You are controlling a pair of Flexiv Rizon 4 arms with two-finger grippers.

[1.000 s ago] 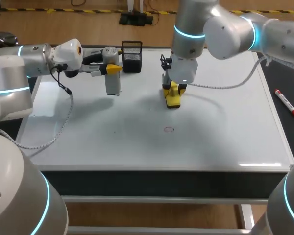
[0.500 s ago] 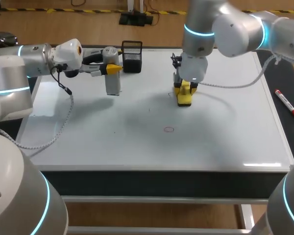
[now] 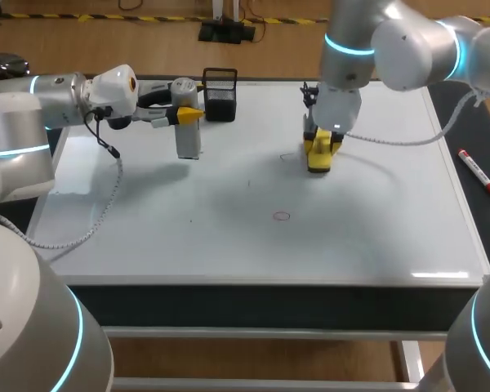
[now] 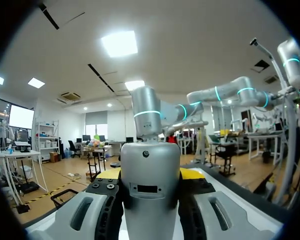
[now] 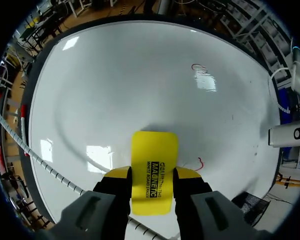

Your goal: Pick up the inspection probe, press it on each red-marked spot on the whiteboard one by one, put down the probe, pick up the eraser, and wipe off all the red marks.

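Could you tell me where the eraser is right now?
The yellow eraser sits in the right claw, on the whiteboard's far middle in the head view, just right of a red mark.

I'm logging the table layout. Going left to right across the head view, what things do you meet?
grey probe → black mesh holder → red circle mark → yellow eraser → red marker
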